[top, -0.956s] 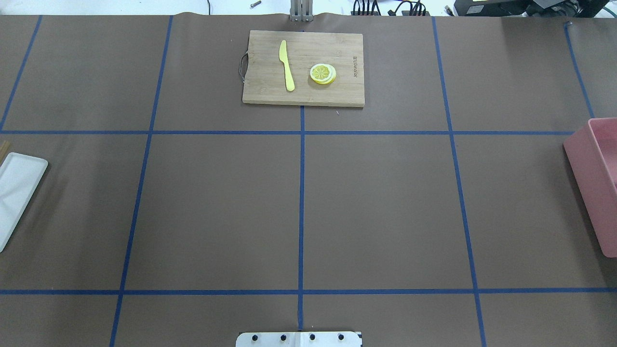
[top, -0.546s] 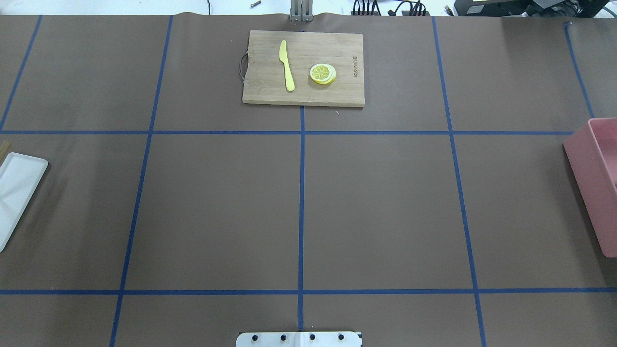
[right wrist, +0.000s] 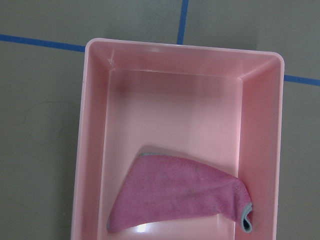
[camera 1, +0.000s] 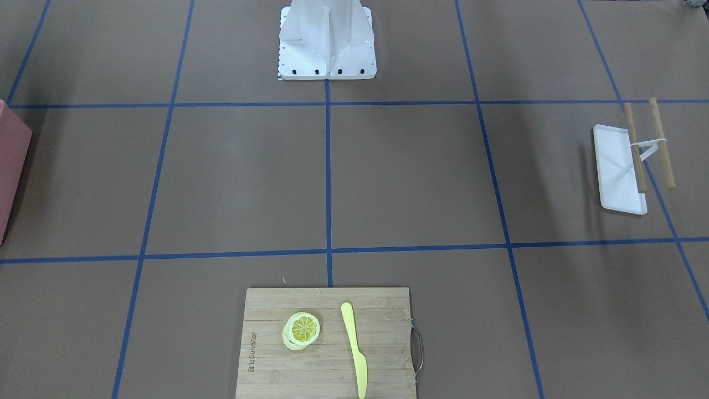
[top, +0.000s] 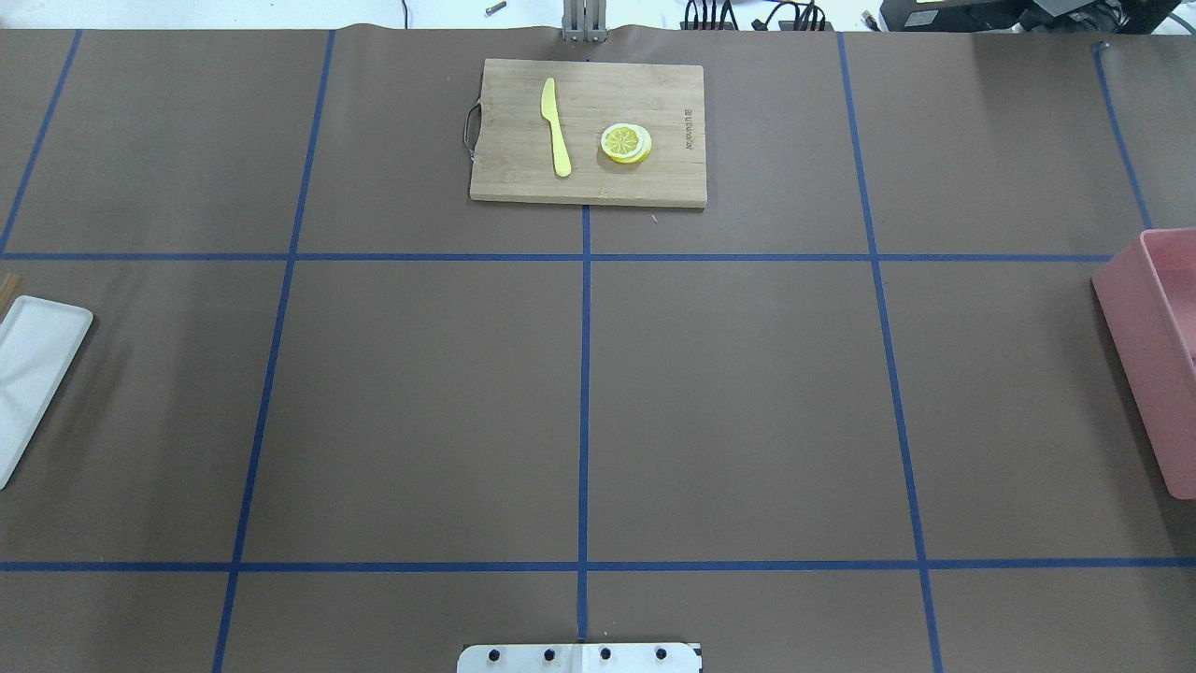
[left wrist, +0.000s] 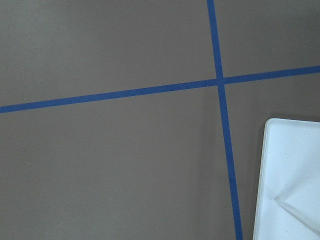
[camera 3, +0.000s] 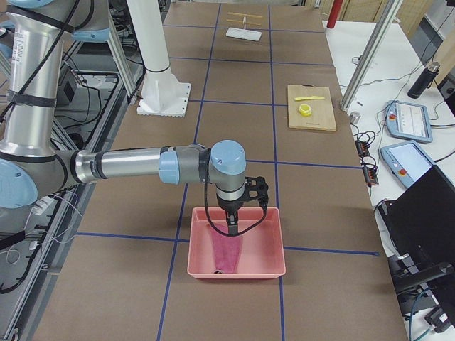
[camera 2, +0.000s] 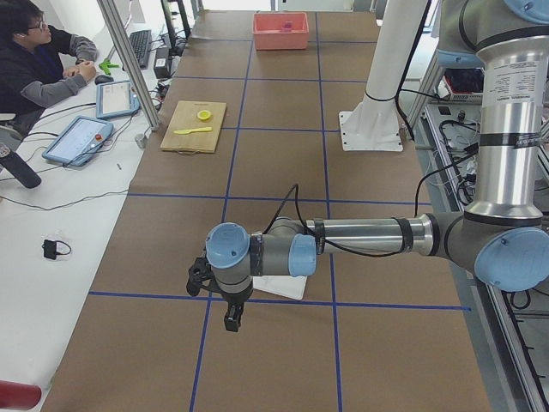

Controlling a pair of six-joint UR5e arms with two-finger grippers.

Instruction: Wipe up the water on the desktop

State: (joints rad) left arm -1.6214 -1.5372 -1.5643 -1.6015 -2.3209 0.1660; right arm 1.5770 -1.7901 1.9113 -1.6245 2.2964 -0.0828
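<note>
The desktop (top: 747, 402) is a brown surface crossed by blue tape lines. I see no plain puddle on it; a faint outline shows on it left of the bin in the right wrist view (right wrist: 40, 120). A pink cloth (right wrist: 180, 195) lies in a pink bin (right wrist: 177, 55). My right gripper (camera 3: 233, 226) hangs over this bin (camera 3: 274, 241) and the cloth (camera 3: 226, 252); I cannot tell if it is open or shut. My left gripper (camera 2: 232, 319) hangs above the desktop beside a white tray (camera 2: 279, 287); I cannot tell its state either.
The white tray (top: 33, 374) sits at the left edge with a wooden stick rack (camera 1: 659, 141) over it. The pink bin (top: 1145, 355) is at the right edge. A bamboo cutting board (top: 589, 182) at the far middle holds a yellow knife (top: 557, 126) and a lemon slice (top: 625, 143).
</note>
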